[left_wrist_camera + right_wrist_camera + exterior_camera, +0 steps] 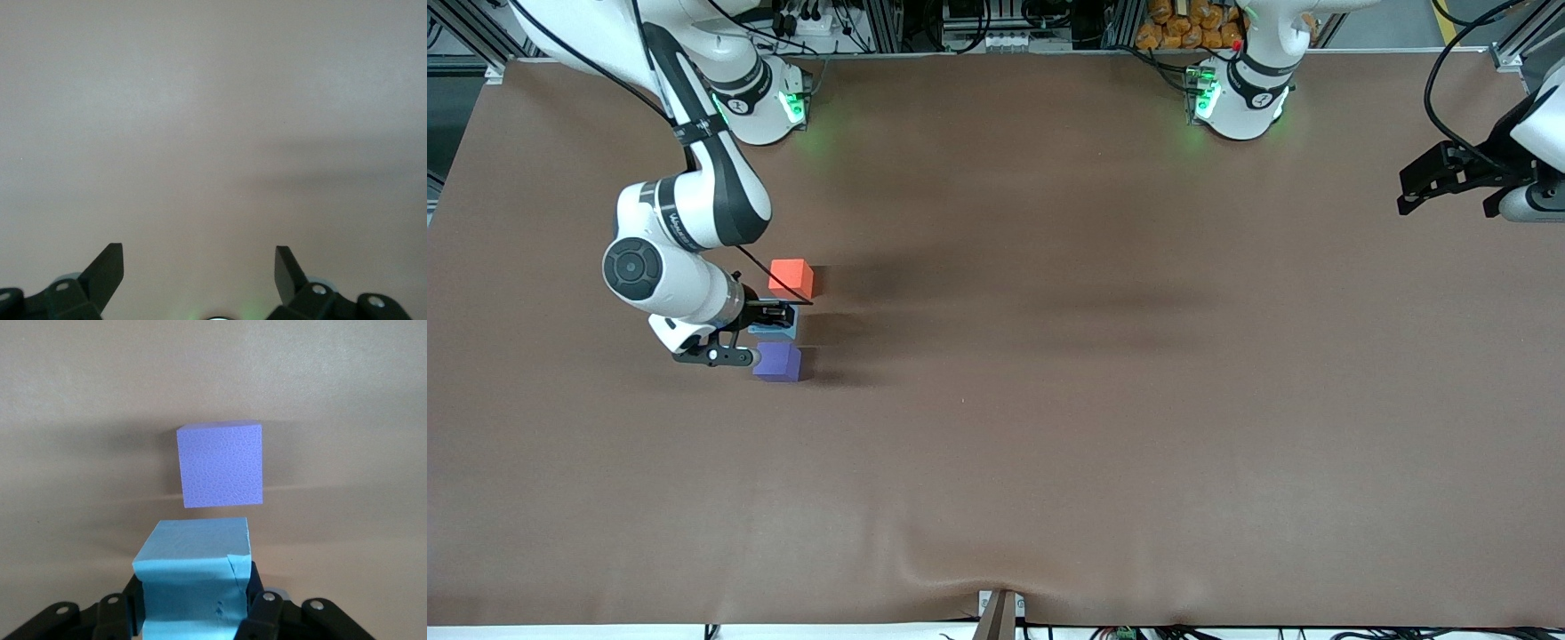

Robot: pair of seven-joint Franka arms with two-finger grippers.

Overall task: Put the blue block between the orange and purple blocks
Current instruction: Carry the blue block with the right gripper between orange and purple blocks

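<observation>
Two black fingers of the right gripper (pixel 193 613) clamped narrow on the light sky-blue matte foam cube (pixel 193 587), between bright orange-red matte cube (pixel 791 278) and violet-purple matte cube (pixel 220 463). Left gripper (pixel 199 267) spread wide, holding nothing, waiting over bare brown table (pixel 1103 400).

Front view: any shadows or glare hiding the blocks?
Front view: soft shadows trail from the orange block and purple block, no glare; the right gripper mostly covers the blue block. Right wrist view: blue block sharp, unevenly lit.
</observation>
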